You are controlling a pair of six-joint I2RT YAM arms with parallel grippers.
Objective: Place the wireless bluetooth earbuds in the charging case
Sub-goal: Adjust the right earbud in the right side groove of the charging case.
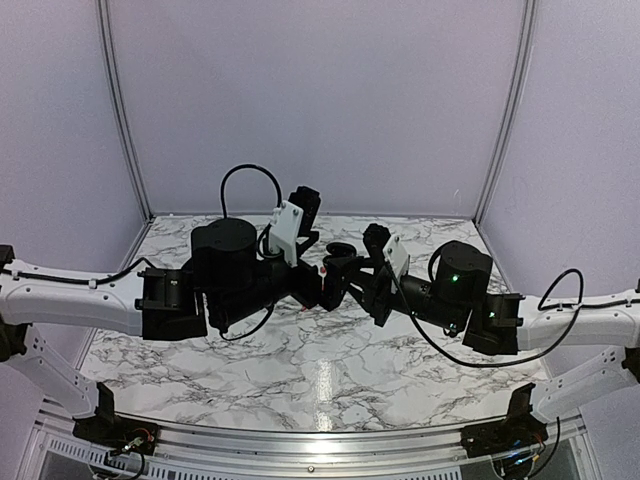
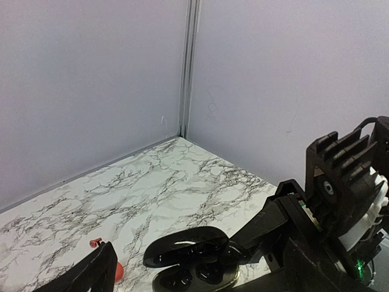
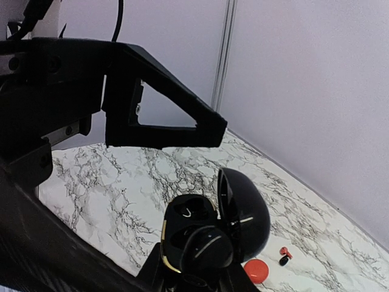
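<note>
Left arm [image 1: 60,295] and right arm [image 1: 590,322] look alike to me: white tubular links with black drum-shaped joint housings. There is a white camera bracket [image 1: 287,232] at each wrist. A thin black cable [image 1: 250,170] loops over the left wrist. Green lamps [image 1: 455,278] glow on the right arm's housings. Finned black casing [image 2: 340,176] sits near its wrist. The left gripper [image 1: 329,278] is matt black with wedge-shaped fingers [image 3: 164,125].

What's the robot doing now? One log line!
right gripper: shut on black case, lid open | left gripper: open | red earbud: on table
</note>
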